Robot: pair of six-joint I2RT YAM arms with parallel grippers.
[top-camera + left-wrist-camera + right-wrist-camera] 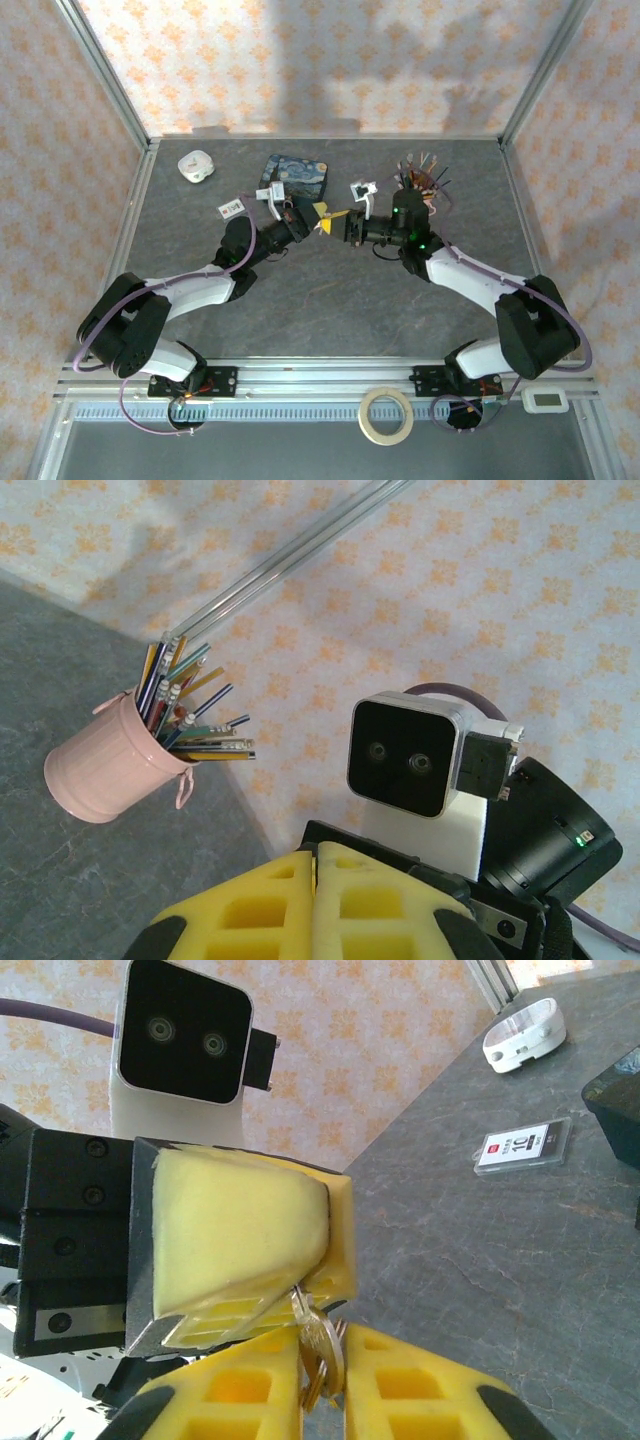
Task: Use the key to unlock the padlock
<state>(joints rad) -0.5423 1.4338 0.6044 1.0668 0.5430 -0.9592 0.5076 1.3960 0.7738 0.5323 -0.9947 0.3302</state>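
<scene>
So, left claw: we see its yellow fingers pressed flat together; whether they grip anything we cannot tell.
Key: a small silvery bunch, hanging at the left claw's tip, above the table.
Right claw: narrow, tip to tip with the left, its two fingers closing on the key between them.

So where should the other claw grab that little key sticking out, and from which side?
Probably the free end of the key, which pokes out from the left claw's shut pads. Come straight at it from the right claw's side: its broad faces look toward those two fingers, so they can pinch it flat.
</scene>
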